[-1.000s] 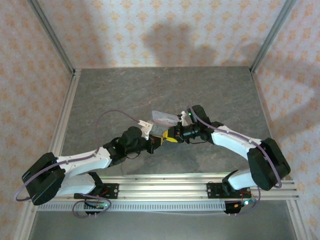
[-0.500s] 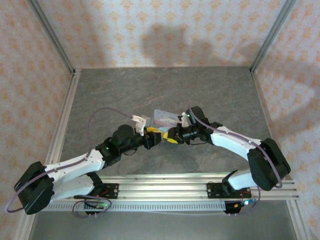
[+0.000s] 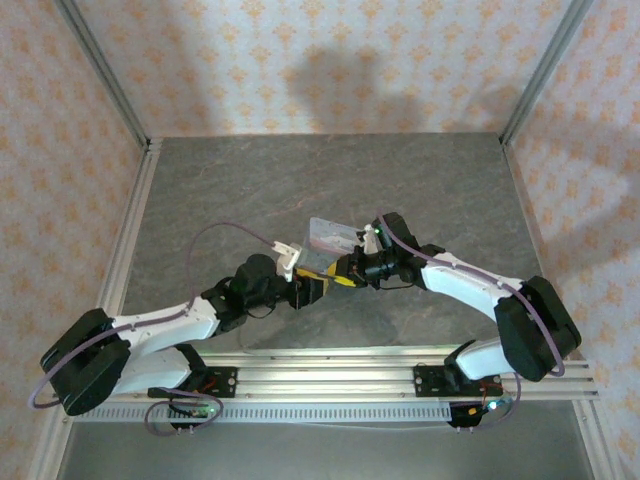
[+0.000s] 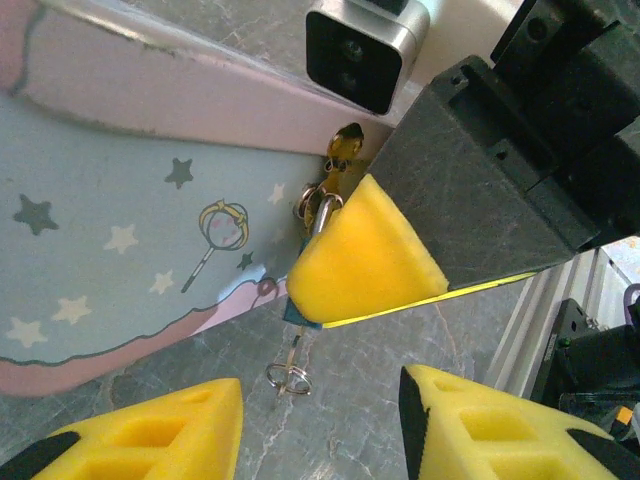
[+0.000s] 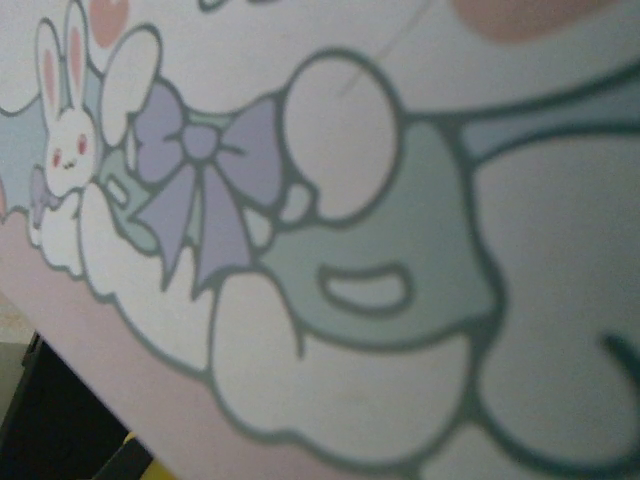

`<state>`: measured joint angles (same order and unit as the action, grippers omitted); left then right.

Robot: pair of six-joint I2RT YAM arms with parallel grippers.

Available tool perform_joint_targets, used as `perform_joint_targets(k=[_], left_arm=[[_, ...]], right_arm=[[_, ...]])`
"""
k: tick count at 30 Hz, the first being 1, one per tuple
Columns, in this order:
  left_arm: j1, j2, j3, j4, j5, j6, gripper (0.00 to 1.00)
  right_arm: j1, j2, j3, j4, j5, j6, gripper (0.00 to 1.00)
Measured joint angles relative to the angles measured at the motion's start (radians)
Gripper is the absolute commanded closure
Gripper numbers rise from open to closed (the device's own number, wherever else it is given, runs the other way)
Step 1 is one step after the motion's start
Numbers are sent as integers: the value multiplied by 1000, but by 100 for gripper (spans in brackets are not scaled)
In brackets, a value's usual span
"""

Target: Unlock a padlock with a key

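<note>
Pointing shackle-up, the padlock (image 4: 303, 316) sits clamped in right jaws; left jaws stand apart.

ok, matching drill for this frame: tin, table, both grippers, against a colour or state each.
1. tin
2. table
3. left gripper
4. right gripper

A. open, nothing between the fingers
B. grey, stone-patterned
C. pale blue with stars
D. shut on the padlock

Pairs: 1-C, 2-B, 3-A, 4-D
</note>
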<state>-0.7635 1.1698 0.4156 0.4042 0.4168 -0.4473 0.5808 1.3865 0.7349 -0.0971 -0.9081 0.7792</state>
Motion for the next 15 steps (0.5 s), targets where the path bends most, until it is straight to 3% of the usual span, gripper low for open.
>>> perform_joint_targets(k=[15], left_arm=[[5,70,0,43,25,11,65]], right_arm=[[0,0,0,0,-1,13,100]])
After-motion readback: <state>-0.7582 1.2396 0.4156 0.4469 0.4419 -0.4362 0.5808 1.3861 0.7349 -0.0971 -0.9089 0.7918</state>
